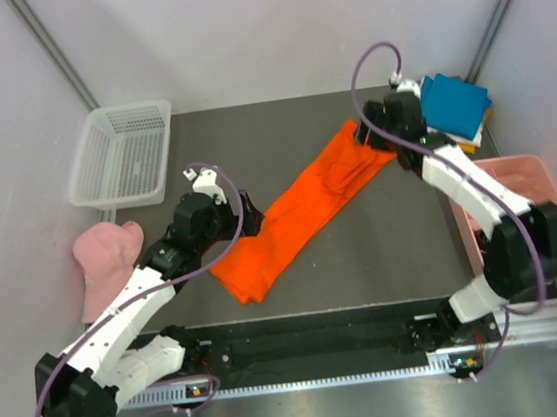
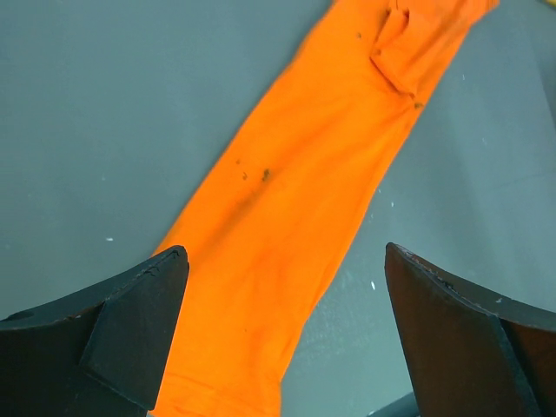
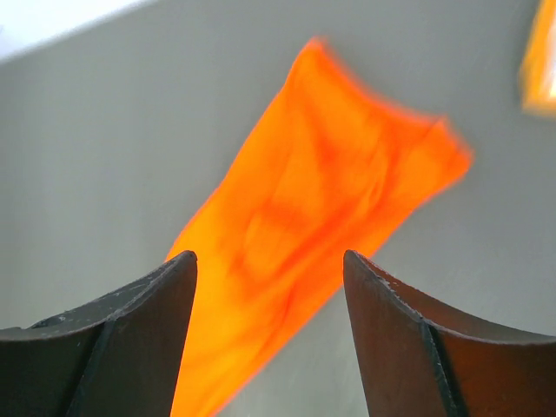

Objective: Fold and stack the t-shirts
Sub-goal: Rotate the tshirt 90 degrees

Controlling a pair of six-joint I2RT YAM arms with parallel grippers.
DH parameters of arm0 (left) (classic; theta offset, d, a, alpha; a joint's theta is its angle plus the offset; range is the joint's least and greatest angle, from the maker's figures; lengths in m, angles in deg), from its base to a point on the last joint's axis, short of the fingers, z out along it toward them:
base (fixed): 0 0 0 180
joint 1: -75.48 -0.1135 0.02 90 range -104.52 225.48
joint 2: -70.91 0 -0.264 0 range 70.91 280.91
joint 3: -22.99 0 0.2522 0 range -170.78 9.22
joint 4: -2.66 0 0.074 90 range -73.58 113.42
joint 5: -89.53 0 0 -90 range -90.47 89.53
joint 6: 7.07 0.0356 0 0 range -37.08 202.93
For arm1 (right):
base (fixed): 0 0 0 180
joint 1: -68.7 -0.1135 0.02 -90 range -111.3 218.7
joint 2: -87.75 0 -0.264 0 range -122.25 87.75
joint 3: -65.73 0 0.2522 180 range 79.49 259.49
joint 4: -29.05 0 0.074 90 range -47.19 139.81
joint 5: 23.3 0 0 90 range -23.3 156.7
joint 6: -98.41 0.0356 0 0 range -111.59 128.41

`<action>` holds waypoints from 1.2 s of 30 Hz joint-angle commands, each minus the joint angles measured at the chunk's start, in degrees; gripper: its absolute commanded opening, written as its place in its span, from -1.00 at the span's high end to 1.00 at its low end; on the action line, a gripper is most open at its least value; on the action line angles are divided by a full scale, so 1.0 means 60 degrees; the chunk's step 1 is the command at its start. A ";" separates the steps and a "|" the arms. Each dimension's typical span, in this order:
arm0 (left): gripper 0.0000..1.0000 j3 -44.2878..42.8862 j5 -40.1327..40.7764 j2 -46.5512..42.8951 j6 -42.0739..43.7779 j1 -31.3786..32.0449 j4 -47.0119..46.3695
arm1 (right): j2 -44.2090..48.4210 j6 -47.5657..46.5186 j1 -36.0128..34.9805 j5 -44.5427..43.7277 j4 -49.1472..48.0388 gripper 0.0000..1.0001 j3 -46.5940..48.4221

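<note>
The orange t-shirt (image 1: 299,211) lies diagonally on the worktop (image 1: 385,257) as a lengthwise-folded strip, left tool (image 2: 285,250) and right tool (image 3: 268,255) both released over its ends, so crosswise folding and stacking on the teal-topped pile (image 1: 453,103) apparently remain.

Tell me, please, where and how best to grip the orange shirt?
Probably its far end, pinched from above by the open right gripper hovering there: the orange shirt lies flat as a long narrow strip, so an end should lift easily.
</note>
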 commanded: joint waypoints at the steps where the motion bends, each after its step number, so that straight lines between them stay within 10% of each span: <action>1: -0.98 -0.0540 -0.0303 0.0025 -0.0204 -0.0380 -0.0706 | 0.2198 0.1807 -0.1320 -0.0265 0.0314 -0.36 -0.2338; 10: -0.98 -0.0351 -0.0932 -0.0355 -0.0277 -0.0527 -0.0457 | 0.4519 0.5279 -0.5124 -0.0761 0.0067 -0.34 -0.6007; 20: -0.98 -0.0307 -0.0847 -0.0781 -0.0160 -0.0542 0.0521 | 0.2324 0.6939 -0.8585 -0.1758 -0.0491 -0.30 -0.5570; 36: -0.49 0.0792 0.0559 -0.0298 -0.1361 -0.0732 0.2237 | 0.4342 0.7145 -0.8764 -0.3897 0.1677 -0.29 -0.5642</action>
